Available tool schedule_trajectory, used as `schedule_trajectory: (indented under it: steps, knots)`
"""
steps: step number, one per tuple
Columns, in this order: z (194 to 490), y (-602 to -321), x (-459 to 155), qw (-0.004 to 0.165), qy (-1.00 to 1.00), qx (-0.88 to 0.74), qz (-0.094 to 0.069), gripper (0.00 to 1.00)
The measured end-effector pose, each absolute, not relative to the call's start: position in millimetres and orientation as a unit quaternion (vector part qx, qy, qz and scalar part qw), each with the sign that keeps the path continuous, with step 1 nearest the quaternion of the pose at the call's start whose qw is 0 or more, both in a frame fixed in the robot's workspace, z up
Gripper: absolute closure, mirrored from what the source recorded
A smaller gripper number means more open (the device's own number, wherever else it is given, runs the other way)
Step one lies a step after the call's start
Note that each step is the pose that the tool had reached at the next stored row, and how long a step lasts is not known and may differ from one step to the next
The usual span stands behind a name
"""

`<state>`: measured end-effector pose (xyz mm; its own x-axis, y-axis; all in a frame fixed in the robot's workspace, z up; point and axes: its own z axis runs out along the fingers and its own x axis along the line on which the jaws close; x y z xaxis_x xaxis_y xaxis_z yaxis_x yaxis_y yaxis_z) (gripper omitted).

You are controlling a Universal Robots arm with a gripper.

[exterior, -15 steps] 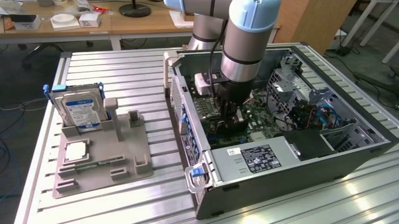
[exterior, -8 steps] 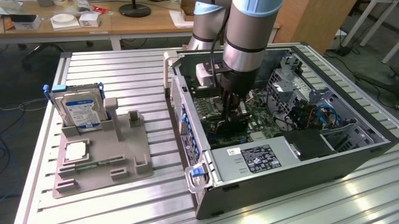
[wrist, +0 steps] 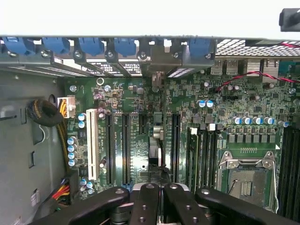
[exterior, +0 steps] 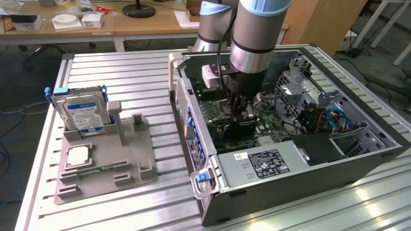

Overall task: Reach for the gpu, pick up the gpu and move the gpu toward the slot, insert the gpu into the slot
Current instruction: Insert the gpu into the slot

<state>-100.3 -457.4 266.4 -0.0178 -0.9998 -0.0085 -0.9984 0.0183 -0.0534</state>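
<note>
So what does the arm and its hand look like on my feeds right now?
The arm is a fat silver-grey metal tube with pale blue joint caps, and a black cable runs down its side. Below it sits a white boxy wrist module, then the black hand. In the wrist view the hand shows black linkage bars studded with round silver pins.

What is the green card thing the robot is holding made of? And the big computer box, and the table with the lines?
The gpu, seen edge-on, looks like green circuit board, matt, with a silvery metal bracket. The computer case looks like painted grey sheet metal: thin folded walls, punched holes. The table looks like bare aluminium, its ribbed slats shining under the light.
</note>
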Motion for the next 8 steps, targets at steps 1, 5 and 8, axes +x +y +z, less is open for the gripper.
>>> schedule_trajectory:
  steps: [1, 5, 8]
  knots:
    - [266.4, -457.4, -100.3, 0.022, 0.713, -0.700, -0.016, 0.90]
    - [266.4, -457.4, -100.3, 0.022, 0.713, -0.700, -0.016, 0.90]
    - [266.4, -457.4, -100.3, 0.022, 0.713, -0.700, -0.016, 0.90]
